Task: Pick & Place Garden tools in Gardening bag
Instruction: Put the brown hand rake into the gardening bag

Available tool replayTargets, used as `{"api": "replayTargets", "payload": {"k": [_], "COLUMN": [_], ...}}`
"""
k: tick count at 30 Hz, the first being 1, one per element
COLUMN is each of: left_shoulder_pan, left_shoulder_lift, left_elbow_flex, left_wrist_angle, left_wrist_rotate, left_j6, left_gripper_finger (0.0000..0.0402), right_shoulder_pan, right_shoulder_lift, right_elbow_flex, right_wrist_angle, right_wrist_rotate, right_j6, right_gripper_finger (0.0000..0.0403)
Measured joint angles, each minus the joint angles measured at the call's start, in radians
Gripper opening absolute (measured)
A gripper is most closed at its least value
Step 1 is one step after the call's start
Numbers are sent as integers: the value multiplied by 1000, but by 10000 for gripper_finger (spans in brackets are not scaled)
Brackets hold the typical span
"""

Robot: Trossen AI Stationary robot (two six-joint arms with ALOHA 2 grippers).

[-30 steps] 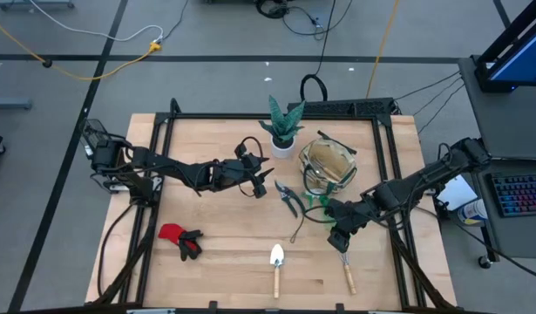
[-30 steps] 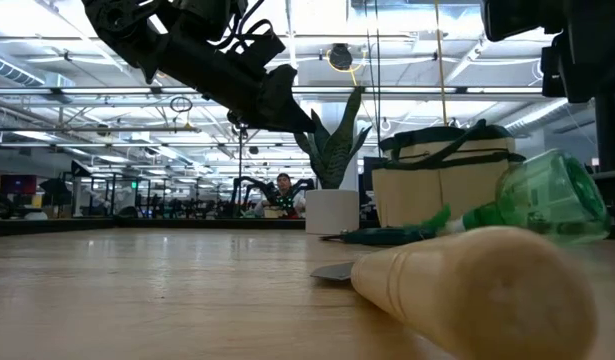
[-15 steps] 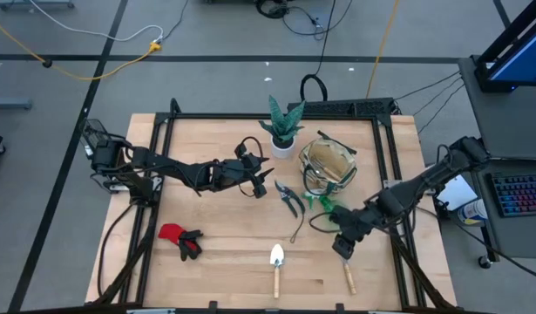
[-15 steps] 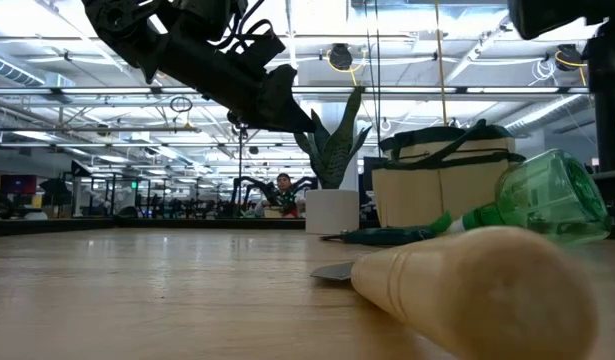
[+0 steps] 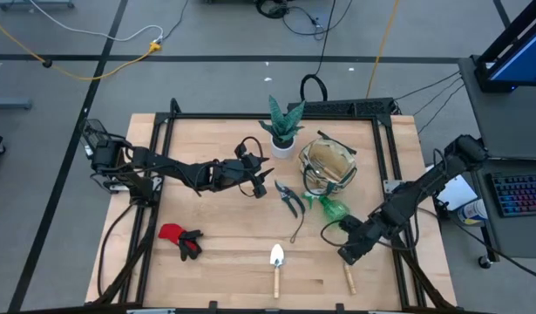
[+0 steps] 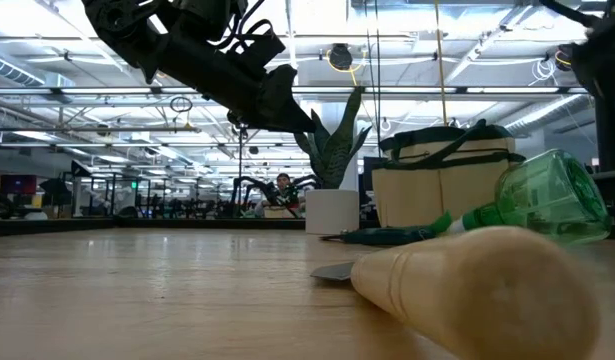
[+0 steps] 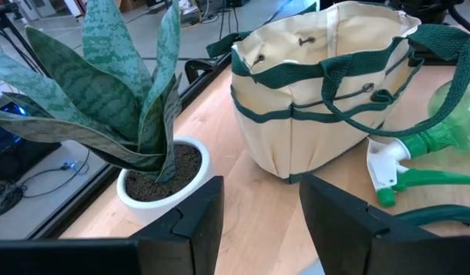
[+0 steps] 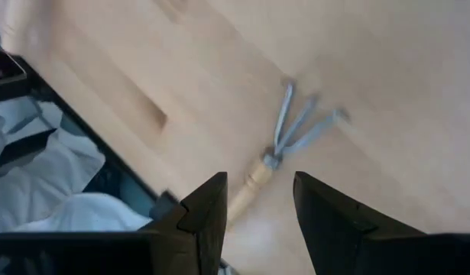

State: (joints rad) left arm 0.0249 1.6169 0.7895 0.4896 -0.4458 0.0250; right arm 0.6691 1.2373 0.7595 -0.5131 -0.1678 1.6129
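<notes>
The beige gardening bag [image 5: 327,164] stands upright at the table's far right, also in the left wrist view [image 7: 319,99]. Beside it lie the green spray bottle [image 5: 330,208] and the dark pruning shears [image 5: 289,199]. A trowel [image 5: 276,266] and the wooden-handled rake [image 5: 347,277] lie near the front edge, the red-and-black gloves [image 5: 180,237] at the near left. My right gripper [image 5: 348,254] hovers open, pointing steeply down just above the rake [image 8: 292,130]. My left gripper [image 5: 266,176] hangs open at mid-table, facing the bag, with nothing between its fingers [image 7: 261,221].
A green plant in a white pot [image 5: 283,131] stands on the table left of the bag. In the right wrist view, the table's edge and black frame rail [image 8: 105,168] run close to the rake. In the low view a wooden handle [image 6: 477,285] fills the foreground.
My right gripper has swung toward the table's near edge and sunk lower, rolling about its own axis as it went. It has left the spot over the spray bottle and now stands over the rake. Its fingers keep the same gap.
</notes>
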Motion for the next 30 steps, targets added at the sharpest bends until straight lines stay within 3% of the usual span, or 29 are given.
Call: {"api": "replayTargets", "payload": {"k": [11, 22, 30], "left_shoulder_pan": [0, 0, 0], "left_shoulder_lift": [0, 0, 0], "left_elbow_flex": [0, 0, 0], "left_wrist_angle": [0, 0, 0], "left_wrist_rotate": [0, -1, -1], "left_j6": [-3, -4, -4], "left_gripper_finger": [177, 177, 177], "right_shoulder_pan": [12, 14, 14], "right_shoulder_lift": [0, 0, 0], "right_elbow_flex": [-113, -124, -124], "right_wrist_angle": [69, 67, 57], "right_wrist_rotate": [63, 162, 168], "right_j6": [-53, -210, -269], "right_gripper_finger": [144, 144, 144]}}
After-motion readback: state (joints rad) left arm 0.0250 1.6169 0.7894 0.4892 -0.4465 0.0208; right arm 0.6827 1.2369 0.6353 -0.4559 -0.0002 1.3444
